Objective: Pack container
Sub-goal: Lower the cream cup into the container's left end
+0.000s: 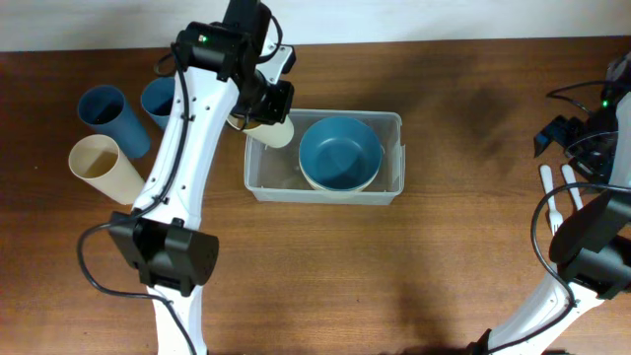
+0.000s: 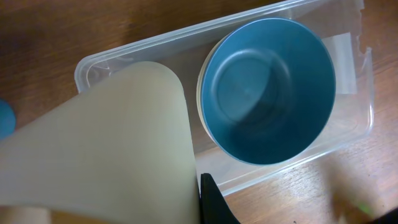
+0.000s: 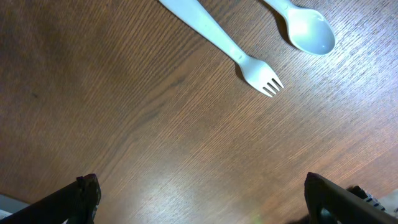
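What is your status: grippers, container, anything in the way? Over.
Left gripper shut on cream cup, above container's bare end. Right gripper open, near fork. Blue bowl fills other end; no obstruction.

Container (image 1: 266, 179): 1.
Bowls: 2, nested. One blue bowl (image 1: 340, 153), one cream bowl (image 2: 200, 93).
Cups: 4. Blue cup (image 1: 108, 116), second blue cup (image 1: 158, 99), cream cup (image 2: 106, 143), second cream cup (image 1: 104, 166).
Fork (image 3: 233, 53): 1.
Spoon (image 3: 305, 28): 1.

Brown wood table (image 1: 394, 266). Clear container (image 1: 268, 176) near centre, toward 12. Two blue cups (image 1: 110, 118), cream cup (image 1: 106, 166) at 10. White fork (image 3: 239, 56), spoon (image 3: 309, 30) at 3.
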Motion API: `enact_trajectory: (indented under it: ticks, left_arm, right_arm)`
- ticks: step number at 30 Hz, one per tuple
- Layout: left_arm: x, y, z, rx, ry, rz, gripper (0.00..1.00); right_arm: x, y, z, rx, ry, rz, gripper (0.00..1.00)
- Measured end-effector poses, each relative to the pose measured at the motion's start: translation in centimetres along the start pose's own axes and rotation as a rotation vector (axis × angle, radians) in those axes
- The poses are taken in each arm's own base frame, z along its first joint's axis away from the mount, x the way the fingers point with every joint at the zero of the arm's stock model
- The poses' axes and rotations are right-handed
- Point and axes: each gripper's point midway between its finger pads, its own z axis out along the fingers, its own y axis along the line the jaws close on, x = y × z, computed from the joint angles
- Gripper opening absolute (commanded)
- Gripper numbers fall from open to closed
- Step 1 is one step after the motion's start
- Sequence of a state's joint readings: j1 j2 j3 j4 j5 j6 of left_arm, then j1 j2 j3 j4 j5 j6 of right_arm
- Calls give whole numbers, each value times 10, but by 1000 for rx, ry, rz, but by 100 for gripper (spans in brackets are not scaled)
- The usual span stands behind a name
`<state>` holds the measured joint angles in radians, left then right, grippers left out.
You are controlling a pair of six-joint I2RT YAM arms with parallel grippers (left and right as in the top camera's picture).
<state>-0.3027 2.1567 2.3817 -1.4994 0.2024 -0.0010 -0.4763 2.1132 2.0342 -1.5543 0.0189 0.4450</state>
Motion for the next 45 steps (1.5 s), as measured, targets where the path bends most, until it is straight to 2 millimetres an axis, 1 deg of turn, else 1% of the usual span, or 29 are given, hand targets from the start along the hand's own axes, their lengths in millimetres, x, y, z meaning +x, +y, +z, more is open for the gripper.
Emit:
enact_trajectory:
  ticks: [6, 9, 19, 25, 29, 34, 37, 39, 43, 45]
  left_arm:
    - [0, 3, 16, 0, 30, -6, 2]
    - [-4, 5, 22, 0, 24, -5, 1]
    - [-6, 5, 23, 0, 18, -3, 2]
    - [-2, 6, 28, 0, 37, -7, 2]
    - [1, 8, 38, 0, 63, -13, 2]
    - [5, 12, 60, 0, 114, -23, 2]
    - [6, 12, 67, 4, 126, -25, 3]
    - [5, 13, 67, 4, 121, -22, 10]
    - [4, 13, 67, 4, 115, -18, 13]
    - [3, 13, 68, 4, 113, -15, 20]
  right_arm:
    - [0, 0, 0, 0, 0, 0, 99]
    - [0, 0, 0, 0, 0, 0, 99]
    - [0, 0, 0, 0, 0, 1, 99]
    - [0, 0, 0, 0, 0, 0, 99]
    - [0, 0, 0, 0, 0, 0, 99]
    - [0, 0, 0, 0, 0, 0, 99]
    - [0, 0, 0, 0, 0, 1, 99]
    - [0, 0, 0, 0, 0, 1, 99]
    - [0, 0, 0, 0, 0, 1, 99]
    - [0, 0, 0, 0, 0, 1, 99]
